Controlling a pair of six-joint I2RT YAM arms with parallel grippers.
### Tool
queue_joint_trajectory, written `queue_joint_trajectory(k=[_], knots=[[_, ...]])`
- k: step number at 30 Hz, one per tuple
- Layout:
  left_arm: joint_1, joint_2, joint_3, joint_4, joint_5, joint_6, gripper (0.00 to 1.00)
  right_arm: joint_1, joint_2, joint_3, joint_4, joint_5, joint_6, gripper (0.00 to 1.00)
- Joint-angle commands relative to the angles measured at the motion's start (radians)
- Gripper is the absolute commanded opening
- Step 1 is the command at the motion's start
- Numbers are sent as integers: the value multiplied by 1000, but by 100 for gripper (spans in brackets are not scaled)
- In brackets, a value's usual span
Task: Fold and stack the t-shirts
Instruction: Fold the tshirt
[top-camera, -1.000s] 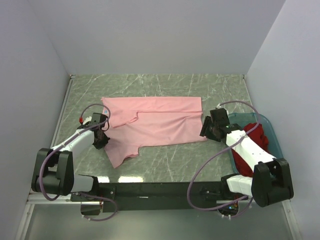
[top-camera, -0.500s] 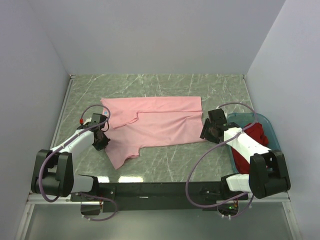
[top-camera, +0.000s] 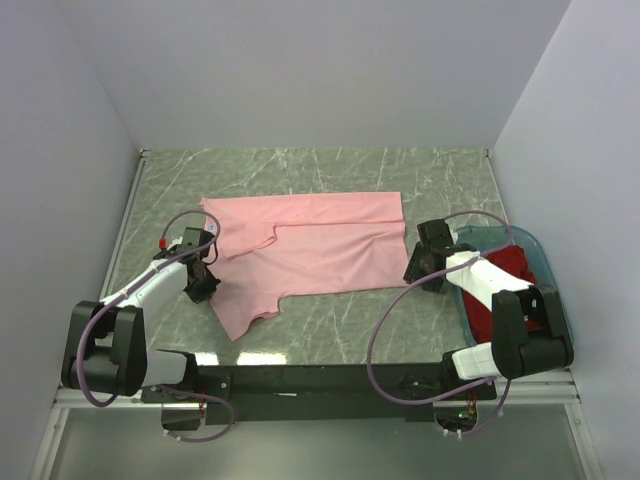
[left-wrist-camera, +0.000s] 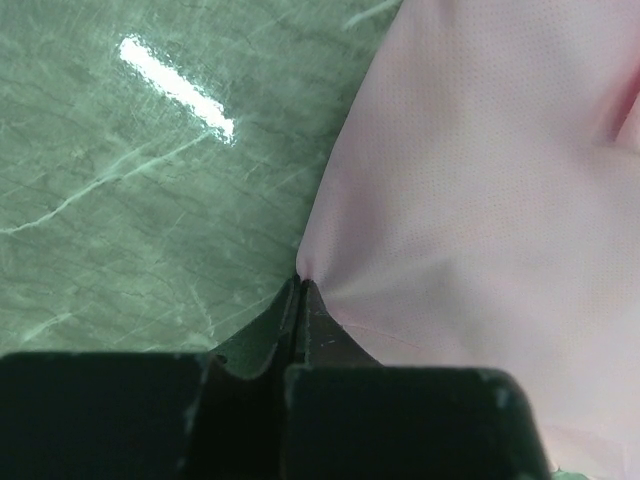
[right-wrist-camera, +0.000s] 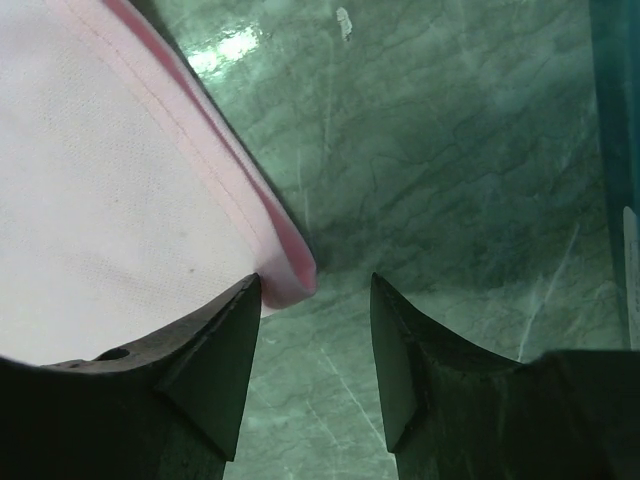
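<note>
Step in hand, as I judge it: taking hold of the pink t-shirt (top-camera: 320, 245) for its next fold. Nothing is stacked yet.

- Pink shirt lies flat mid-worktop (top-camera: 330, 170), its far strip doubled over, one sleeve flap reaching toward the near-left corner.
- Left gripper (left-wrist-camera: 300, 290): fingers pressed together on the shirt's left edge, cloth puckering at the tips.
- Right gripper (right-wrist-camera: 315, 300): fingers apart, low at the shirt's near-right corner. The hem corner sits in the gap, touching one finger, not clamped.
- Red t-shirt (top-camera: 510, 265) lies bunched in the teal tub (top-camera: 548, 270) at the right edge.

Next move calls for the right fingers to close on that hem corner, then both arms to lift evenly so the cloth does not skew.
</note>
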Motion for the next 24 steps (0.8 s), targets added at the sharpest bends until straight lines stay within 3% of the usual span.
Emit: queue_joint_trajectory(k=[1,11,15,18,24], knots=[[-1,-13,12,-26,17,-13,1,-16,1,-6,22,11,10,54],[-1,-2,17,-46,57,-24,1,-18,19,-15,2,-15,12,45],[-1,-14,31,-71,60,-25,1,-21,26,-18,-2,-3,8,30],[1,-24,60,-109,48,-22,1,-21,10,-17,-36,6,1,10],[9,-89,103,-210,37,-18,1,-21,-89,-34,-130,6,13,3]])
